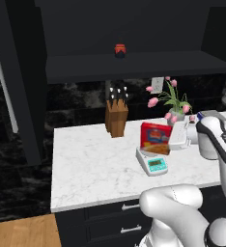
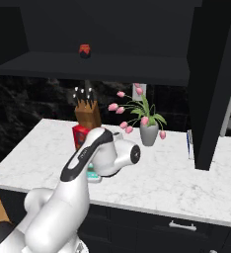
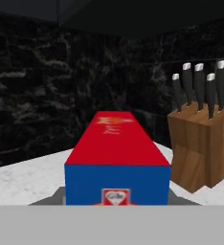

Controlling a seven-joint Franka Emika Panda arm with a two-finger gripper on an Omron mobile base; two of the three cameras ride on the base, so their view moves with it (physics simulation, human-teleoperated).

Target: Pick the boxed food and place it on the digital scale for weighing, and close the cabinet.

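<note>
The red box (image 1: 156, 137) is standing upright on the round plate of the small scale (image 1: 152, 163), which is sitting on the white marble counter (image 1: 91, 164) near its front edge. The gripper (image 1: 172, 140) is reaching to the box from the right side and is touching its edge. Its fingers are hidden, but they are pulled in as far as they go, and in the hand view the box (image 3: 117, 158) is lying straight in front of them, so they are not clamped on the box. Behind the box, a wooden knife block (image 1: 116, 116) is standing near the wall, and a vase with pink tulips (image 1: 173, 103) is standing to its right. Above the counter, the black cabinet (image 1: 134, 65) is standing open, and a small red jar (image 1: 120, 49) is sitting on its shelf. The open door (image 1: 21, 82) is hanging at the left.
</note>
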